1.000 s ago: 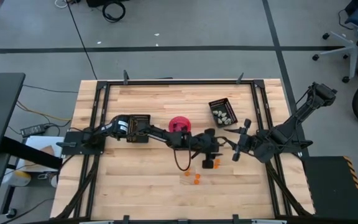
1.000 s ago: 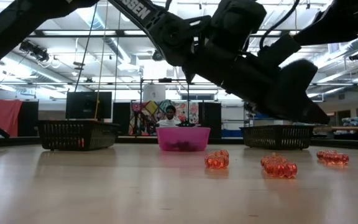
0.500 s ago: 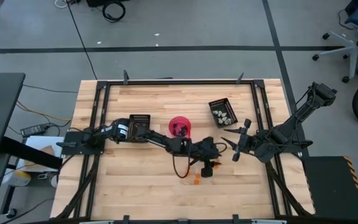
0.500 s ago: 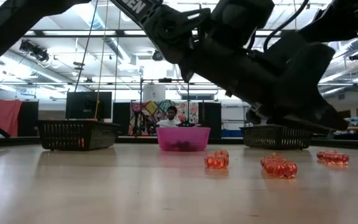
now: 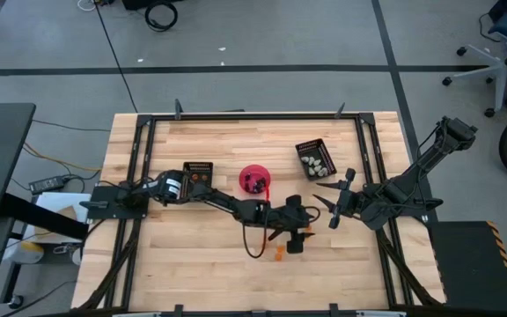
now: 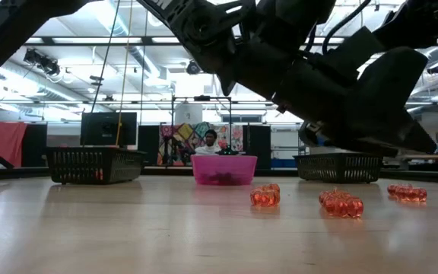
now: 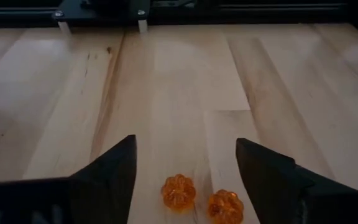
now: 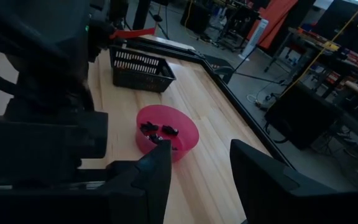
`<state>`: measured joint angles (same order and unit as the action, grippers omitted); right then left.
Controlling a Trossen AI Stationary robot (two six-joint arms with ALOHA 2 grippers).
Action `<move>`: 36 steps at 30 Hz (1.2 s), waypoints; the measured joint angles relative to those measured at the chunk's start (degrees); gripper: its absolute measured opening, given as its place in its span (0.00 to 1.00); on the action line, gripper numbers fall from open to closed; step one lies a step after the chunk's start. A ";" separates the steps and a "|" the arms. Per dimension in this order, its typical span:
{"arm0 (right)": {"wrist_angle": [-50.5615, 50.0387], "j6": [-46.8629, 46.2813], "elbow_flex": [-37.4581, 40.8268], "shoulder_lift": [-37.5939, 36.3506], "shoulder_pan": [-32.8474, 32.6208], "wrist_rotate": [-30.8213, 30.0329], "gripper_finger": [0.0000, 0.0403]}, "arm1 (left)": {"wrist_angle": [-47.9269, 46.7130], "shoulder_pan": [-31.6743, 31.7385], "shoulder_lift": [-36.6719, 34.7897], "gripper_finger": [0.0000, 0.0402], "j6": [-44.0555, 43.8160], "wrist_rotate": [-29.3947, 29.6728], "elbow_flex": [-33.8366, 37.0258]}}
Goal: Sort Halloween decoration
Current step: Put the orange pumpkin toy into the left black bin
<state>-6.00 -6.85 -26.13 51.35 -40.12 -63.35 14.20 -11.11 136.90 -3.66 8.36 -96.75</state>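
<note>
The left gripper [image 7: 185,165] hangs low over the front middle of the table [image 5: 201,264], its two dark fingers [image 7: 114,171] spread wide with nothing between them; just past the fingertips two orange pumpkin trinkets [image 7: 178,191] sit side by side on the wood, untouched. From table height three small clusters of these orange trinkets [image 6: 265,195] show in a loose row under the arm, well in front of the pink bowl [image 6: 224,169]. From above only a few orange pieces show beside the gripper, the rest hidden beneath it. The right gripper [image 8: 197,168] waits over the right side of the table, its fingers parted and holding nothing, pointed toward the bowl, which has a few black trinkets [image 8: 160,130] in it. Behind the bowl to the right, a black tray [image 5: 316,158] holds whitish-grey trinkets [image 5: 313,162]; another black tray [image 5: 198,169] sits to the bowl's left, near the left arm's base, with something orange inside. A person [image 6: 210,141] sits in the room beyond the table.
</note>
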 joint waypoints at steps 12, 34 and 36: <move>-0.04 0.00 0.00 0.00 -0.02 0.42 0.41 | 10.52 -0.37 7.48 0.64 -0.15 0.15 -0.03; -0.09 0.33 0.00 0.00 -0.04 1.05 0.41 | 9.40 -1.11 9.09 0.28 2.47 -0.32 -0.35; -0.09 0.43 0.00 0.02 -0.07 1.57 0.41 | 8.79 -1.14 9.14 0.25 3.35 -0.48 -0.35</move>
<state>-6.09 -6.42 -26.13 51.37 -40.18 -61.78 22.99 -12.25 146.04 -0.31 7.88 -97.10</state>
